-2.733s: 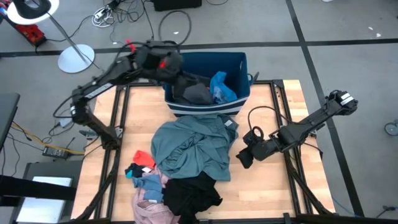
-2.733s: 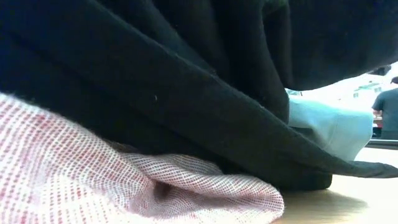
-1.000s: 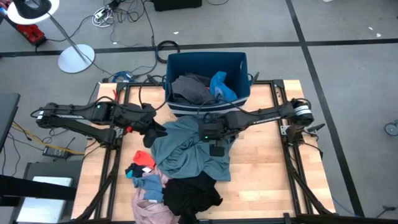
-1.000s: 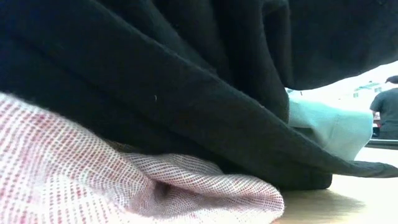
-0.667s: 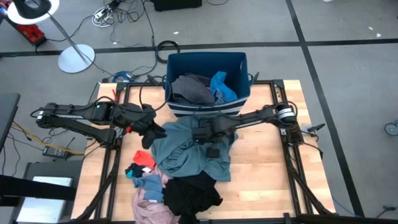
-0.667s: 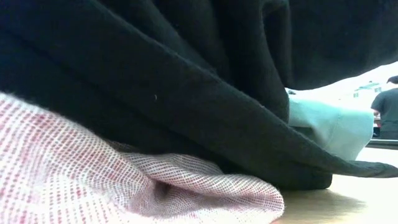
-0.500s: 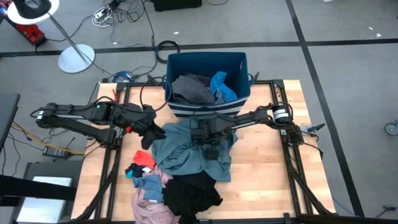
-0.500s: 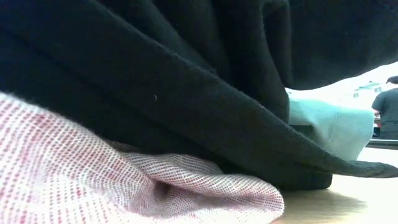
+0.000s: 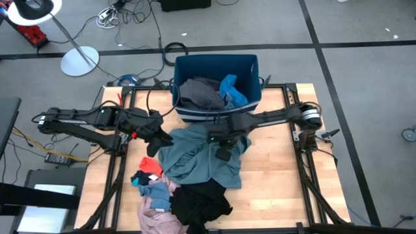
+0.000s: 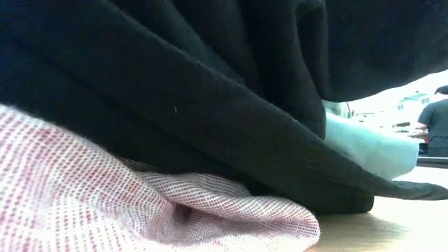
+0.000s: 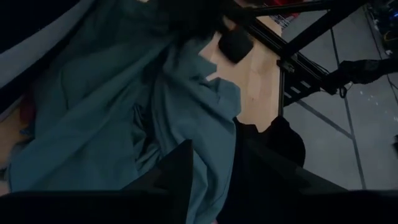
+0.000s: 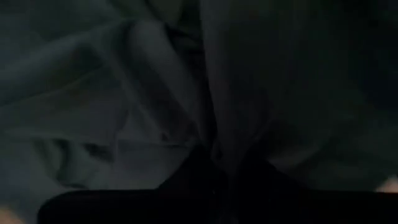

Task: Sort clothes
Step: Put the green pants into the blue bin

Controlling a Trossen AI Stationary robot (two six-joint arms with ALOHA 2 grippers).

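Observation:
A large teal garment point(image 9: 195, 159) lies crumpled mid-table, partly over a black garment point(image 9: 198, 201) at the near edge. My right gripper point(image 9: 219, 144) points down onto the teal garment's far right part and is shut on its cloth point(image 12: 219, 177). My left gripper point(image 9: 158, 142) hovers open at the garment's left edge with teal cloth below its fingers point(image 11: 211, 180). A pink garment point(image 9: 156, 221), a red-orange piece point(image 9: 151, 166) and a small blue piece point(image 9: 155, 192) lie at the near left. The low view shows only black point(image 10: 210, 84), pink point(image 10: 105, 203) and teal cloth point(image 10: 364, 150). My right gripper pinches a raised fold of the teal garment point(image 12: 217, 134) between its two fingers, coming from above and pointing down. How many layers it has cannot be told. The rest of the garment lies slack on the table.
A dark blue bin point(image 9: 250, 65) at the table's far edge holds grey point(image 9: 198, 94) and bright blue point(image 9: 231, 88) clothes. Bare wood point(image 9: 279, 175) lies at the table's right. A lamp base point(image 9: 79, 62) and cables sit on the floor beyond. A person point(image 10: 437, 119) stands far off.
My right gripper has moved toward the table's left over the teal garment and is still moving. The cloth around it has bunched up, and in the low view the teal edge has changed shape. My left gripper has moved down and across from near the bin to the garment's left edge.

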